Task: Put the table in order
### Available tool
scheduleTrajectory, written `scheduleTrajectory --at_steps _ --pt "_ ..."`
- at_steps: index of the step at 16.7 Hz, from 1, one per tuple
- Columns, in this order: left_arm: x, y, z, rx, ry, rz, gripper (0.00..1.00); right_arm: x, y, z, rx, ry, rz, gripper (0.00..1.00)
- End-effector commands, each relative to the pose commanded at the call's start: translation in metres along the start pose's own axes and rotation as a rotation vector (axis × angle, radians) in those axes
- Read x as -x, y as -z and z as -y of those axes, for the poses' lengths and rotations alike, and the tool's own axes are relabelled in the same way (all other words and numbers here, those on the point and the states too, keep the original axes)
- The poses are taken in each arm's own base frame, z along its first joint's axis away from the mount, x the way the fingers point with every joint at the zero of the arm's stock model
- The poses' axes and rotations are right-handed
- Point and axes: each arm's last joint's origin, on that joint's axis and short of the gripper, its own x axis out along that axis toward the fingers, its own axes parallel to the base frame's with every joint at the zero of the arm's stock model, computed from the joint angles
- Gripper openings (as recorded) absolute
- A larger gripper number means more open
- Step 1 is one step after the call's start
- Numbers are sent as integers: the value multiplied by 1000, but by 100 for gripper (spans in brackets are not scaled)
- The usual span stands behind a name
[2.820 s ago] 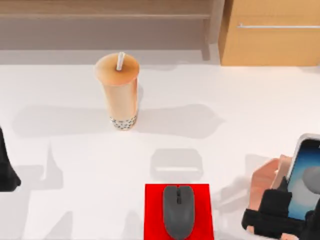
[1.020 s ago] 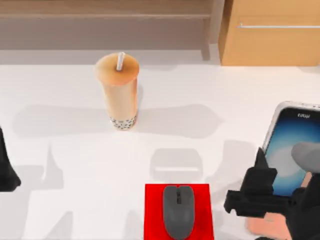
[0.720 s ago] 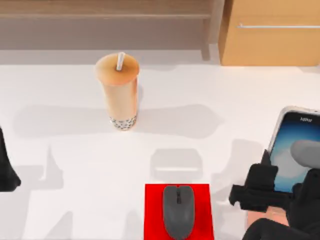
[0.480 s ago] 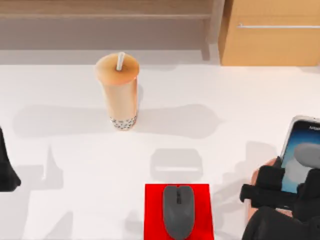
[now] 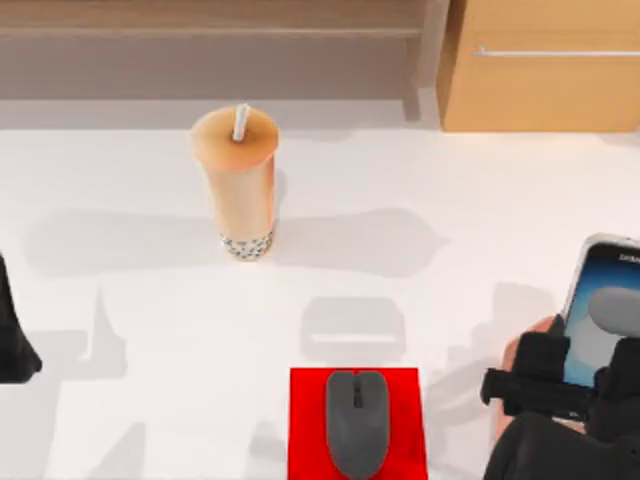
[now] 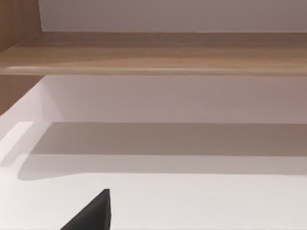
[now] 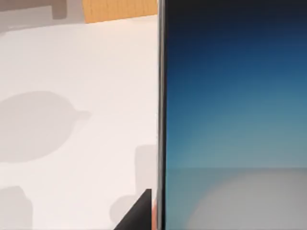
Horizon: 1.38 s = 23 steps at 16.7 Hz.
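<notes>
— White table [image 5: 480, 190] spreads across the whole top view, right? Where is the open room?

— Wide bare stretches at its left and middle. At the back edge a wooden shelf [image 5: 210, 20] runs along, with a light-brown cabinet [image 5: 545, 80] and its bar handle at the back right.

— And the right gripper [image 5: 560, 385]?

— Low at the table's right front corner, holding up a smartphone [image 5: 600, 310] with a blue screen; the frame edge cuts both off. Whether the fingers pinch it, I cannot tell. A peach-coloured object [image 5: 525, 350] peeks out beside them, hard to identify.

— The left arm [image 5: 15, 335]?

— Parked at the left edge.

— Smaller things?

— A bubble tea cup [image 5: 238, 185] stands upright, back left of centre. A grey mouse [image 5: 357, 422] lies on a red mat [image 5: 305, 425] at the front edge.
</notes>
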Motion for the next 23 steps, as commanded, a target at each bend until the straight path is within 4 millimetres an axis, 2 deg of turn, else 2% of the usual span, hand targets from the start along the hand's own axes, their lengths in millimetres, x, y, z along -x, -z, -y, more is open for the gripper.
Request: scheduleTrajectory --at_steps 11,23 --pt "0 0 0 0 0 0 100 0 0 0 0 0 0 98" --pt "0 0 0 0 0 0 100 3 2 0 2 -1 -1 100"
